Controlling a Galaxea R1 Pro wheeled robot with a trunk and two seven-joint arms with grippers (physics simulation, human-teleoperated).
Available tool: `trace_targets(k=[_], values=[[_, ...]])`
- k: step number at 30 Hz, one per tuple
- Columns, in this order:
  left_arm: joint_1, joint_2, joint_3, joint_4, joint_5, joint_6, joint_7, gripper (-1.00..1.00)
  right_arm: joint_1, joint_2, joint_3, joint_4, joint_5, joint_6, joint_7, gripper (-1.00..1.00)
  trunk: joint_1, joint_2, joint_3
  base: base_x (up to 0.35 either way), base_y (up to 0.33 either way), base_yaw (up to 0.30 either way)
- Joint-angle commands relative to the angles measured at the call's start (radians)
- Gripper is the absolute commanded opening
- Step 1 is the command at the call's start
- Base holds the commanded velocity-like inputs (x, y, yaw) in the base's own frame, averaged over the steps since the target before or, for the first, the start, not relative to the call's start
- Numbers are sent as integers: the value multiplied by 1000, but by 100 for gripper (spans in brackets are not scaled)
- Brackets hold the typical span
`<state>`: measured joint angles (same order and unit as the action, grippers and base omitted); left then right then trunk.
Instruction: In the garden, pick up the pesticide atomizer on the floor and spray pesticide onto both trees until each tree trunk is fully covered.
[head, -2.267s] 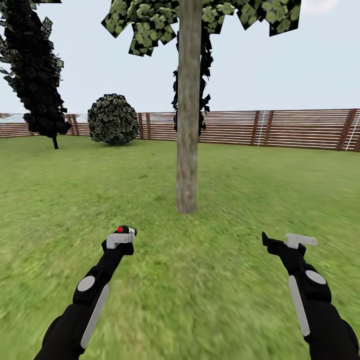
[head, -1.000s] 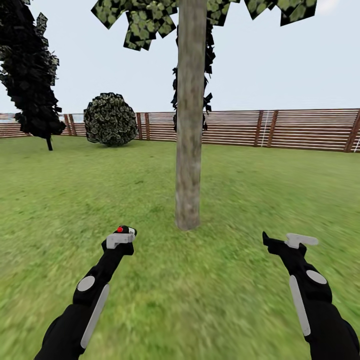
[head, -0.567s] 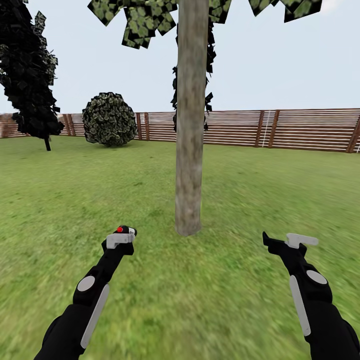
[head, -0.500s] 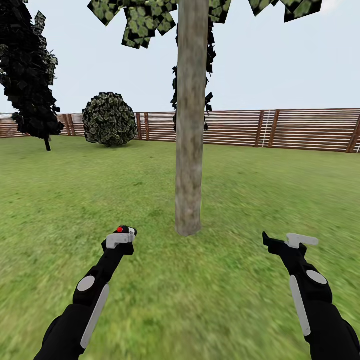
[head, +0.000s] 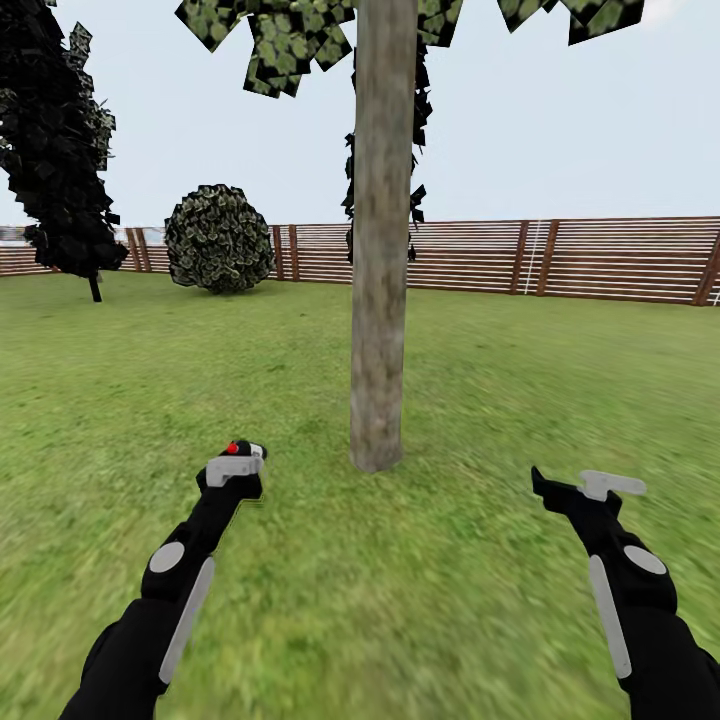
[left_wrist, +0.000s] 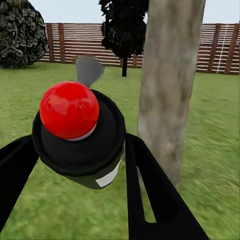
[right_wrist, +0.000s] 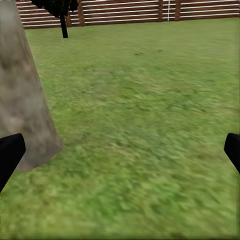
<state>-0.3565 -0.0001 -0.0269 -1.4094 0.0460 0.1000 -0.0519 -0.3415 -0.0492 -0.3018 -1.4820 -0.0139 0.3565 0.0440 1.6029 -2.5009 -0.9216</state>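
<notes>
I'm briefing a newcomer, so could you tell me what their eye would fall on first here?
The thick grey-brown tree trunk rises from the grass dead ahead, between the arms. Next is the black pesticide atomizer with its red dot, clamped in the left end effector. The right end effector hangs open over the lawn.

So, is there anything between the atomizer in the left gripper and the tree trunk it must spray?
Nothing visible. The left gripper holds the pesticide atomizer, and open grass lies between it and the tree trunk.
</notes>
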Motion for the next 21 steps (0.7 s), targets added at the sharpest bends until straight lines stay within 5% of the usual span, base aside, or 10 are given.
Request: trace_targets(k=[1, 12, 21], values=[[-6, 0, 6, -7, 5, 6, -3, -100, -1, 0, -6, -1, -1, 5, 10, 100, 0, 0, -1, 0, 0, 0], [-68, 23, 69, 39, 1, 2, -5, -100, -1, 1, -63, 54, -1, 6, 72, 100, 0, 0, -1, 0, 0, 0], [-67, 74, 104, 91, -4, 6, -10, -100, -1, 0, -113, 71, 16, 6, 122, 100, 0, 0, -1, 0, 0, 0]])
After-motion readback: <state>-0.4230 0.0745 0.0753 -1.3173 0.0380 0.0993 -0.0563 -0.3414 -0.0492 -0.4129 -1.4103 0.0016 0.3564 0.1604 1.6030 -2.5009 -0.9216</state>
